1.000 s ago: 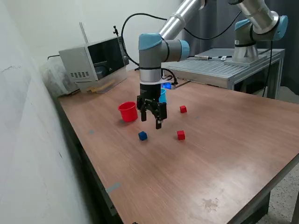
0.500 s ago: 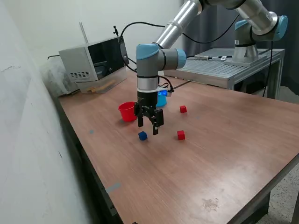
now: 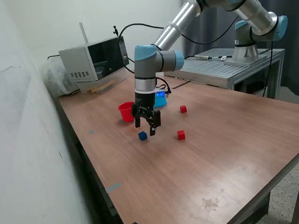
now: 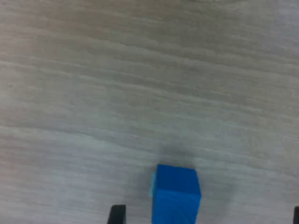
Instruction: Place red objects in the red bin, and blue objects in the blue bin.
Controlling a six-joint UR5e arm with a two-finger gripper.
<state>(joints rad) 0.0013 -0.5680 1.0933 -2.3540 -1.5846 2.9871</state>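
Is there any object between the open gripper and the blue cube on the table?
Nothing visible does. The gripper hangs open just above the blue cube, and the wrist view shows only bare table around the cube.

One blue cube (image 3: pixel 142 135) lies flat on the wood table, apart from the cups. Two red cubes (image 3: pixel 181 135) (image 3: pixel 183 109) lie apart toward the exterior view's right. The red cup (image 3: pixel 125 111) stands upright; the blue cup (image 3: pixel 161 99) is partly hidden.

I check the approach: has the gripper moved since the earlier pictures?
Yes. The gripper moved toward the exterior view's left, closer over the blue cube, which stayed put.
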